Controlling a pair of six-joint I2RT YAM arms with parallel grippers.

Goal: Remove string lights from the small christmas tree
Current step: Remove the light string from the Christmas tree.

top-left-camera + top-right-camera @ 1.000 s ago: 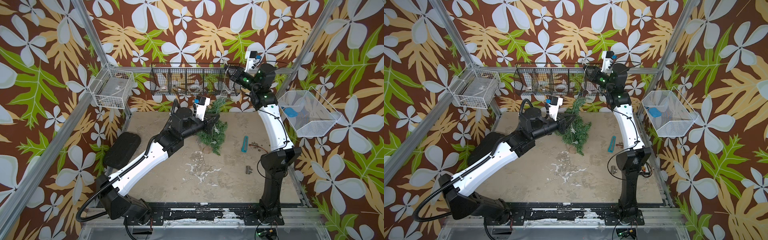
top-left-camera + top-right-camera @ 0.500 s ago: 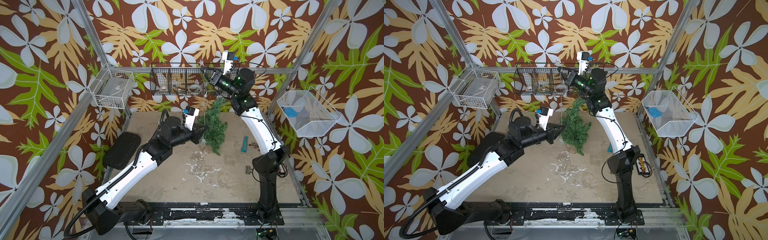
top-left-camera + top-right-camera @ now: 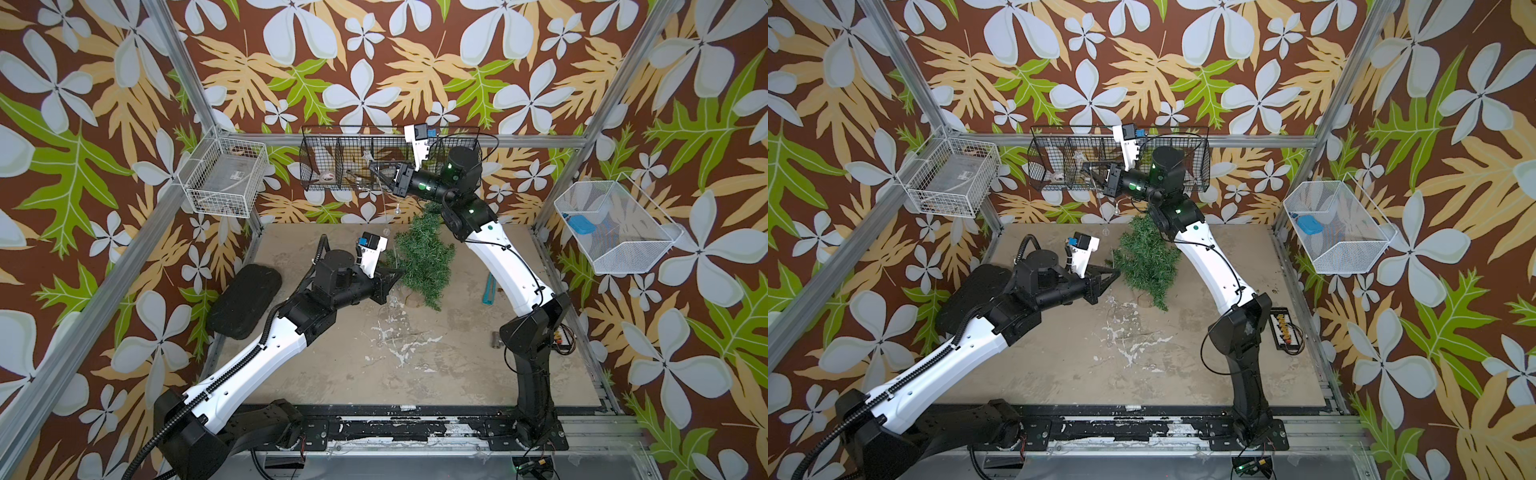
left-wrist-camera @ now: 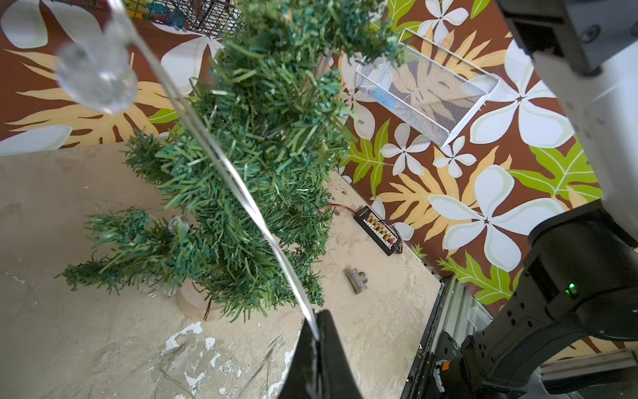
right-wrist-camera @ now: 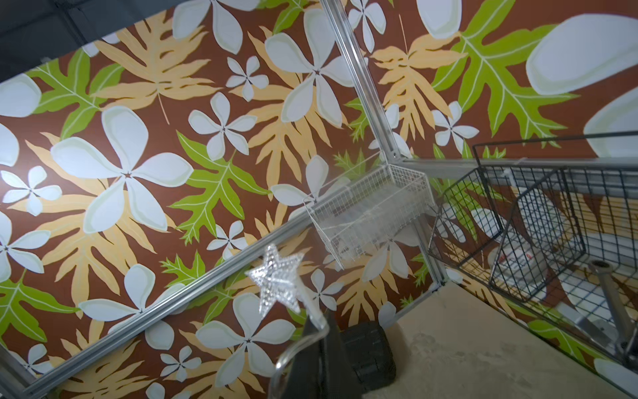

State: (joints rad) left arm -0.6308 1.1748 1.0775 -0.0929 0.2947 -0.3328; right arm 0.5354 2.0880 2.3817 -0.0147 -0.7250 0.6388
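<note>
Silvery string lights (image 4: pixel 241 186) stay pinched in both the left gripper (image 4: pixel 317 331) and right gripper (image 5: pixel 321 324), the latter swung leftward beside the now-upright small christmas tree (image 3: pixel 422 257).

The small christmas tree (image 3: pixel 422 257) is standing at 12 o'clock from the table's (image 3: pixel 436 374) middle, blocking the back. The string lights (image 4: pixel 241 188) are stretching up from the left gripper (image 3: pixel 400 272) across the tree's 9 o'clock side. The right arm (image 3: pixel 507 266) is leaning over its 3 o'clock side. Bare table is lying open around 6 o'clock.
</note>
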